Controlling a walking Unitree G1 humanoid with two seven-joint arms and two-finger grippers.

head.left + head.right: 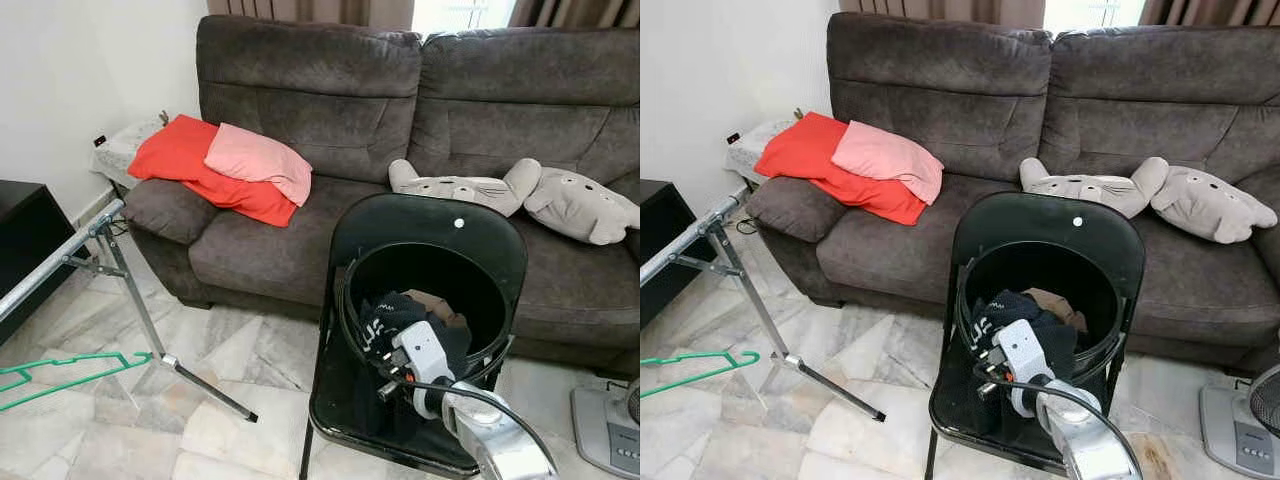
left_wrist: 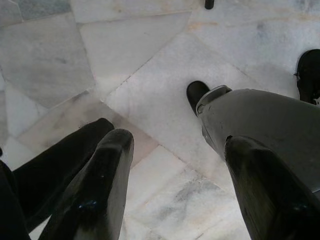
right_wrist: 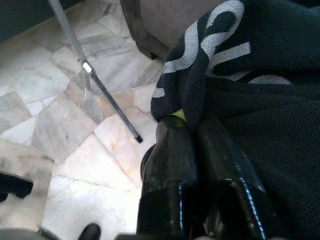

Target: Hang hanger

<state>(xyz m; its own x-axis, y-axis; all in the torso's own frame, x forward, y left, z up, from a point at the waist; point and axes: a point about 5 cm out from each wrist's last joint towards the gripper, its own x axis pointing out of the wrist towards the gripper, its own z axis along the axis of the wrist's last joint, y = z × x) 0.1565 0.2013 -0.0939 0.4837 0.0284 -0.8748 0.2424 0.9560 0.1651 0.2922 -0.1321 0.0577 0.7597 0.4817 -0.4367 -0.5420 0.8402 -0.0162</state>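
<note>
Sofa (image 1: 420,110), dark grey, at far side in the left eye view; red cloth (image 1: 190,165) and pink pillow (image 1: 258,160) on its left seat, two grey plush toys (image 1: 520,195) on its right. Black folding chair (image 1: 430,235) near, carrying a round black basket (image 1: 430,300) of clothes. Right gripper (image 1: 385,335) at the basket's near rim. Green hanger (image 1: 70,372) above the marble floor (image 1: 220,400) at near left, just beside a metal rack (image 1: 100,260).

Left wrist view: left gripper (image 2: 175,195) above the floor, jaws spread apart, nothing between them.

Right wrist view: jaws of the right gripper closed on a dark garment (image 3: 240,75) with white lettering.
</note>
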